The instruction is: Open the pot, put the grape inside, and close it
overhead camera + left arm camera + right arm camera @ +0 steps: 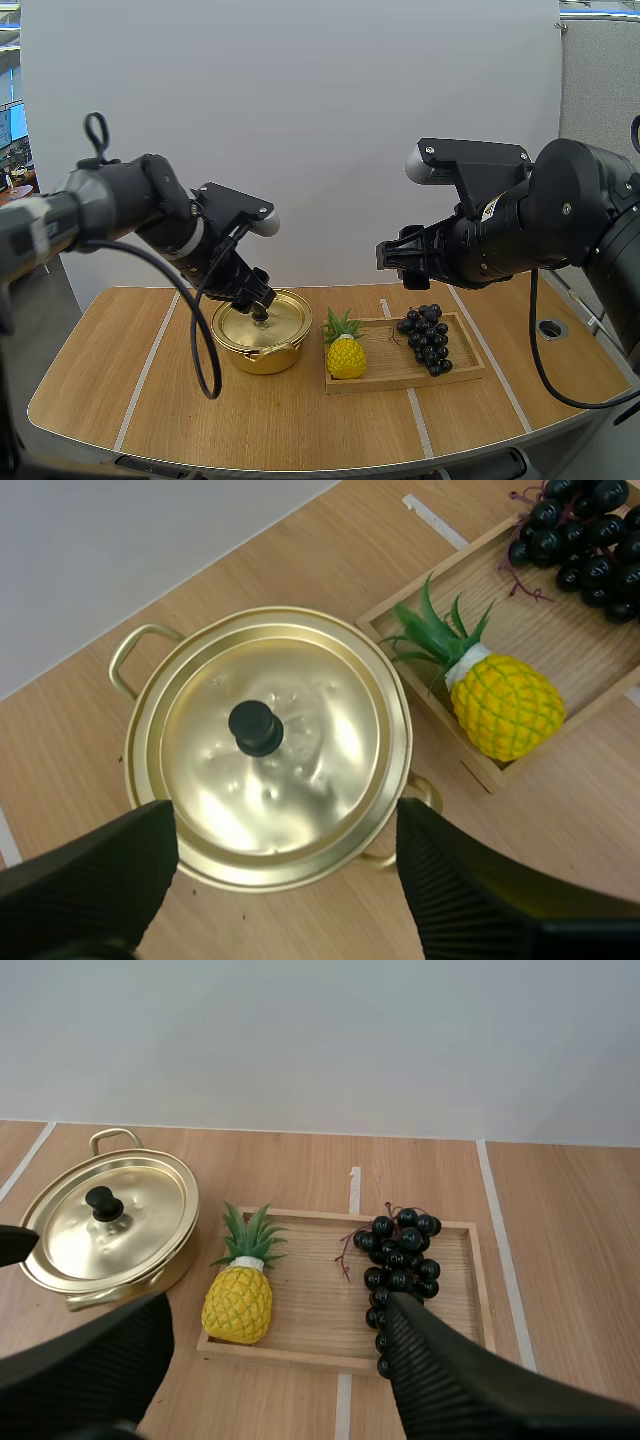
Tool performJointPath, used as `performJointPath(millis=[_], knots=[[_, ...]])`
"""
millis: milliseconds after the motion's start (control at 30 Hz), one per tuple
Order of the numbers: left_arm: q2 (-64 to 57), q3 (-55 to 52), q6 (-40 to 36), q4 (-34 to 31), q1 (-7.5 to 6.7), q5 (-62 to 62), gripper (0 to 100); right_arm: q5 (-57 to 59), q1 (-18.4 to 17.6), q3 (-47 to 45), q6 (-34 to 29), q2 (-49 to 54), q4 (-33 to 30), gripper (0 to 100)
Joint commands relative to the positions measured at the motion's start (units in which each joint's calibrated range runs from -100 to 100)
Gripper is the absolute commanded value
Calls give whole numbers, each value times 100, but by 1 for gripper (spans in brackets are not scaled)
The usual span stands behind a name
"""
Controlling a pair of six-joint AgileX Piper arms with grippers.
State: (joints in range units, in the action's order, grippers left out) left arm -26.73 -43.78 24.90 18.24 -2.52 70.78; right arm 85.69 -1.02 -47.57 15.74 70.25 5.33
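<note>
**On the table (300,430): pot (250,357) lidded, grapes (428,338) in the tray (392,366)**

From the high view, the gold pot stands left of centre on the wooden table with its lid (285,318) in place. The left gripper (262,300) hangs just over the lid at its black knob (261,314). Just beside the pot, to the right, lies the wooden tray, which carries a toy pineapple (346,357) at its near left end and the dark grapes at its far right end. The right gripper (398,256) hangs above the tray's far edge, well clear of the fruit.

From the left wrist view, the left gripper's 2 ribbed fingers (100,880) stand wide apart, 1 at either side of the pot's near rim, pinching nothing. The knob sits at the middle of the lid, ahead of the fingertips and untouched. A looped handle (135,650) shows at the pot's far side. The pineapple and the grapes lie in the tray beyond the pot.

From the right wrist view, the right gripper's 2 fingers are likewise spread and hold nothing. The tray lies between and beyond them: the pineapple near 1 finger, the grapes just past the tip of the other. The lidded pot stands beside the tray's pineapple end.
</note>
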Motion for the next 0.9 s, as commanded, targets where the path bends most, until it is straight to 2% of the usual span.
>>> performJointPath(millis=[0,433,867], knots=[[440,238,66,134,-50,-307,100,-54,20,39,29,13,-2,100],[1918,1185,66,85,-50,-322,100,-54,20,39,29,13,-2,100],[2597,1298,163,85,-50,-693,100,-54,20,39,29,13,-2,100]])
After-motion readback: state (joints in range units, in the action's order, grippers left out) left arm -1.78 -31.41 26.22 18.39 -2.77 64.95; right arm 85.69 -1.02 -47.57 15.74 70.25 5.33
